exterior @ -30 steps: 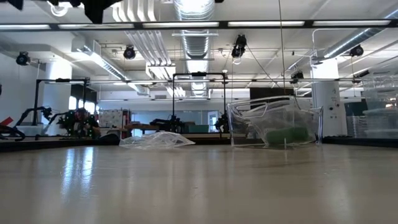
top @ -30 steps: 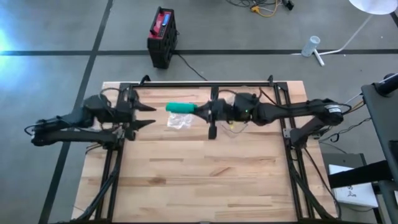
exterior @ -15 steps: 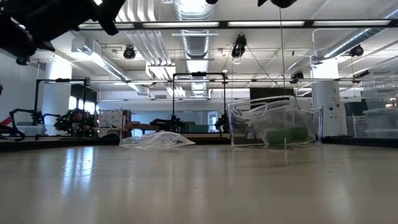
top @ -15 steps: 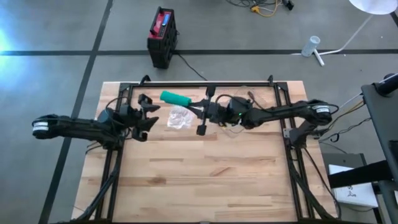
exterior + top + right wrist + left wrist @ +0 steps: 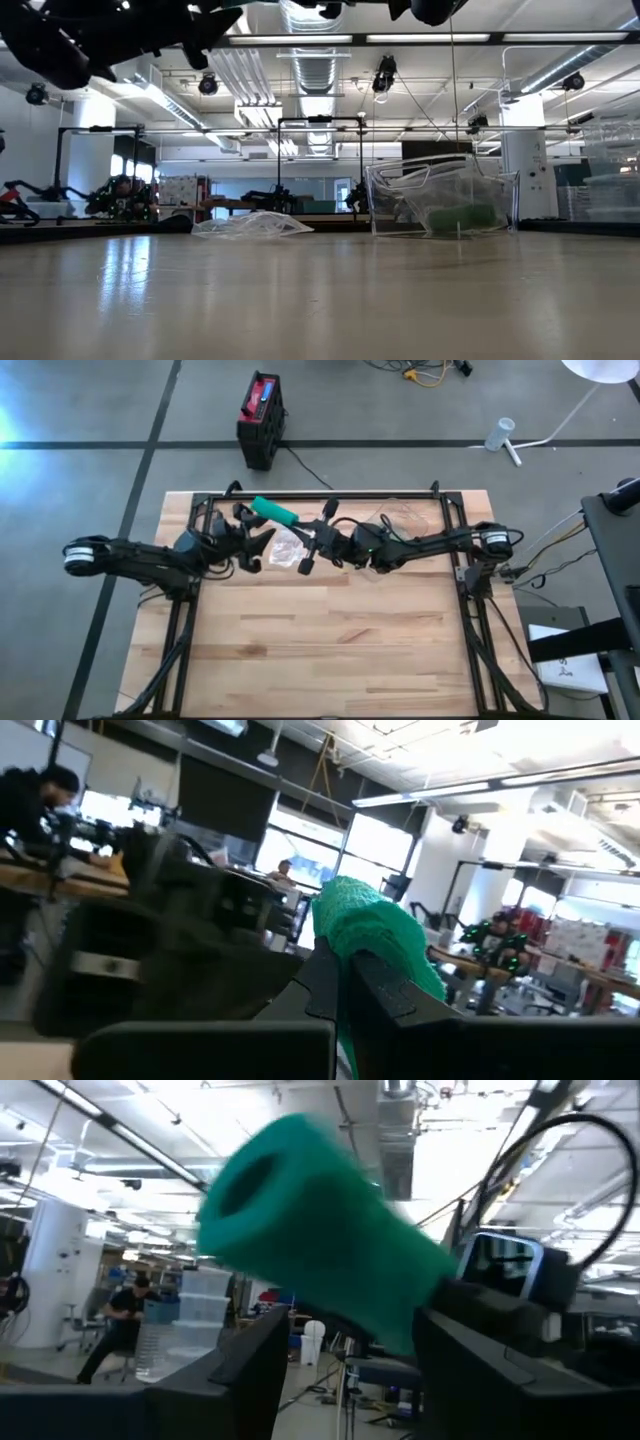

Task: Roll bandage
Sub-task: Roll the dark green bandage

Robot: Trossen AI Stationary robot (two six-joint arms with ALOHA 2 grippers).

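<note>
The lower two thirds of the wooden table [image 5: 330, 650] lie bare; everything crowds the upper centre of the high view, beside the crumpled clear wrapper [image 5: 288, 546] and a clear plastic tub [image 5: 440, 205]. Both my arms reach level toward each other, raised off the table. My right gripper [image 5: 305, 532] is clamped tight on one end of the green bandage roll [image 5: 273, 511]. My left gripper [image 5: 255, 540] stands part open just beside the roll's free end, gripping nothing.
</note>
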